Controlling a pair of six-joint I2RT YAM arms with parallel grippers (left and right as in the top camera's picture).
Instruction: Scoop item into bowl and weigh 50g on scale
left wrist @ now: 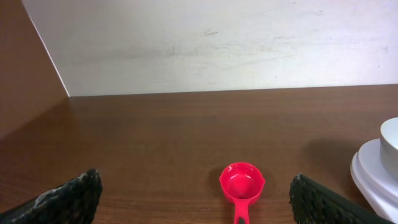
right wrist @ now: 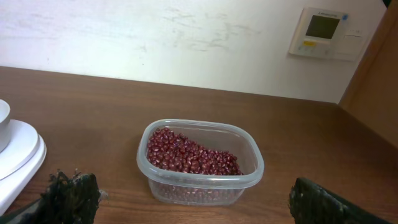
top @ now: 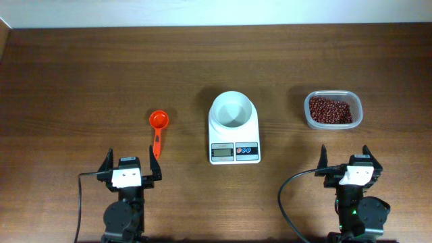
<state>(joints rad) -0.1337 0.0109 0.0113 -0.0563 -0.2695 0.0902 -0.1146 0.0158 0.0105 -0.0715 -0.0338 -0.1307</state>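
The scooping is not yet begun. The left gripper (top: 131, 162) and the right gripper (top: 345, 156) are wide open and empty. The red scoop (top: 158, 123) lies just ahead of the left one, the beans (top: 330, 110) ahead of the right one, and the bowl (top: 233, 110) stands on the scale (top: 234, 152) between them. Next, probably, is to grasp the scoop handle.

Indoor robot test room, bare wooden table (top: 67, 67), plain white wall (left wrist: 186, 43), mounted control panel (right wrist: 320, 32)

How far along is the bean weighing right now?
Done: the bowl sits on the scale. In hand: nothing; the left gripper and right gripper are open and empty. Remaining: the red scoop lies untouched, the beans are in the tub, and the bowl looks empty.
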